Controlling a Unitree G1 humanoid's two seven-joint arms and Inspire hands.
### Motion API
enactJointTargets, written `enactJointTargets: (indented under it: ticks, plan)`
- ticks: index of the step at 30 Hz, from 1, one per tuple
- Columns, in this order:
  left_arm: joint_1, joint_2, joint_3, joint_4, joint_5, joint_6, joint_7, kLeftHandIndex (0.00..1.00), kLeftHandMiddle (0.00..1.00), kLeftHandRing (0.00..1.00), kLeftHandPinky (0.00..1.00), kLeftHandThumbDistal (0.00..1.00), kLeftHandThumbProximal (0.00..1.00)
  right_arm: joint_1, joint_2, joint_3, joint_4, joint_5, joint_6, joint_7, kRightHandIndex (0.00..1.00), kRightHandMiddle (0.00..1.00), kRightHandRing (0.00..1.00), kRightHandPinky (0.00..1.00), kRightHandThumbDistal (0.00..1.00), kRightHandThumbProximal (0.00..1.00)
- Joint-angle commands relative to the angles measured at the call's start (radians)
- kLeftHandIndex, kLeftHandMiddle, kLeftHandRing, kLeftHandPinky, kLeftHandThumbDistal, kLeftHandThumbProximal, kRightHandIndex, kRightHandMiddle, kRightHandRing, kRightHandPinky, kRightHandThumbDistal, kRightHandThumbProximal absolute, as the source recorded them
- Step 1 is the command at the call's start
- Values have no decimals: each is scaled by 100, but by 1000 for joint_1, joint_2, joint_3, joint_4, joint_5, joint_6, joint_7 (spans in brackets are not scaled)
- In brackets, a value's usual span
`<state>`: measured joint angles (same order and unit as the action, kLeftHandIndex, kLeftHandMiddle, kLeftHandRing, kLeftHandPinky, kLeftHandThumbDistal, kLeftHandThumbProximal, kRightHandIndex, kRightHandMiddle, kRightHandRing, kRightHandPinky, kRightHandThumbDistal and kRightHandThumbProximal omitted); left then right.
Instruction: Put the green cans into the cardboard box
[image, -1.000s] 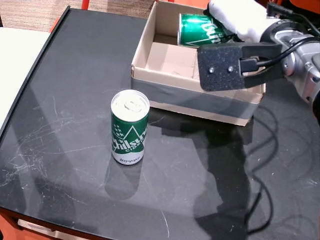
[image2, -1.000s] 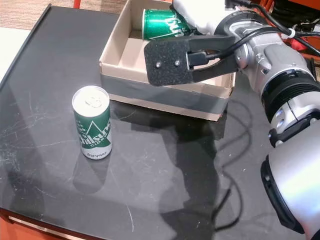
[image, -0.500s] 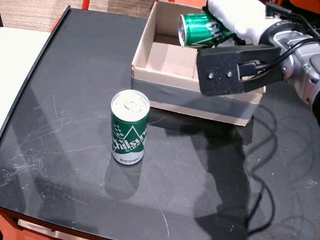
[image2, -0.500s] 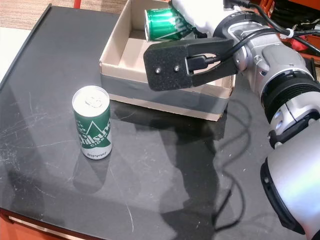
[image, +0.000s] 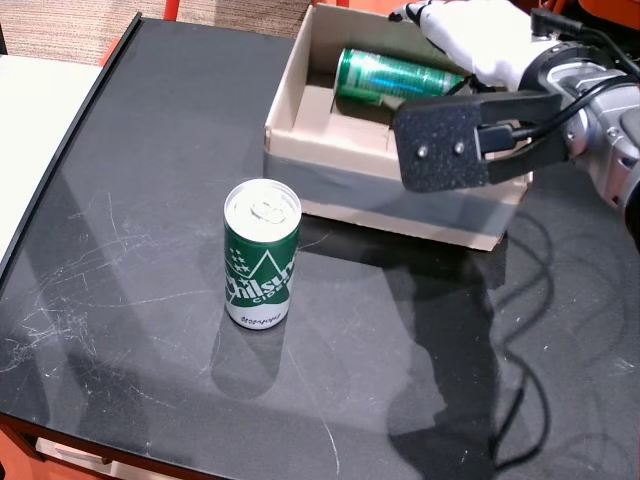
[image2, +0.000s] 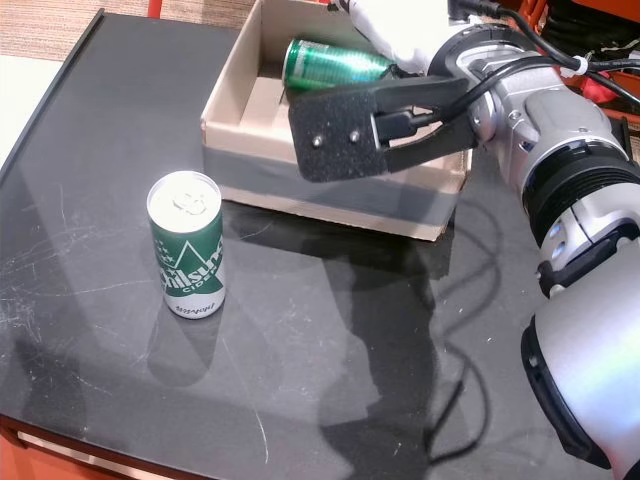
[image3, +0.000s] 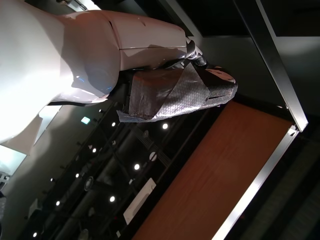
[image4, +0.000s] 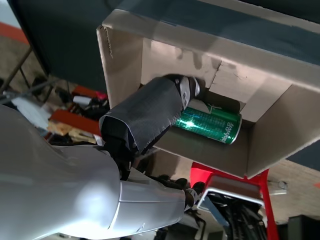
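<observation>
Standing upright on a scratched black table, one can; another can lies in the box, just off the right hand's fingers, spread apart.

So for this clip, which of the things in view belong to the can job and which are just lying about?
Part of the job:
- standing green can on the black table
- green can lying in the box
- cardboard box
- right hand over the box

Just there:
- cables along the right arm
- red frame in the right wrist view
</observation>
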<state>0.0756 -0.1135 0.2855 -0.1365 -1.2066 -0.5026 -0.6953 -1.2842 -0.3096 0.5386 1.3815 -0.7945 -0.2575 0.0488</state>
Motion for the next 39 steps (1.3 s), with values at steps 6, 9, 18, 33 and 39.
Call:
enactJointTargets:
  ticks: [6,9,18,33,39]
  plan:
    - [28,-150,2,24,0,-13,-15,73,72,92,100,6,100,-6,-22,-110,-13,128,-40,39,80,96,100,100,100,63]
    - [29,-145,7,23,-9,-3,-16,73,72,92,100,7,100,25,-28,-252,-32,282,-156,68,75,88,96,94,100,66]
    - [36,-122,18,25,11,0,2,74,71,88,100,6,100,265,-40,-618,-310,826,-829,261,75,77,76,78,72,57]
    - [6,-54,109,89,-16,76,-57,76,75,90,100,2,95,735,-153,-783,-677,1141,-1148,297,61,63,65,70,62,67]
    - [-20,-30,175,138,-44,130,-119,77,76,91,100,2,79,919,-2,-850,-669,1123,-1299,222,61,65,68,76,68,76]
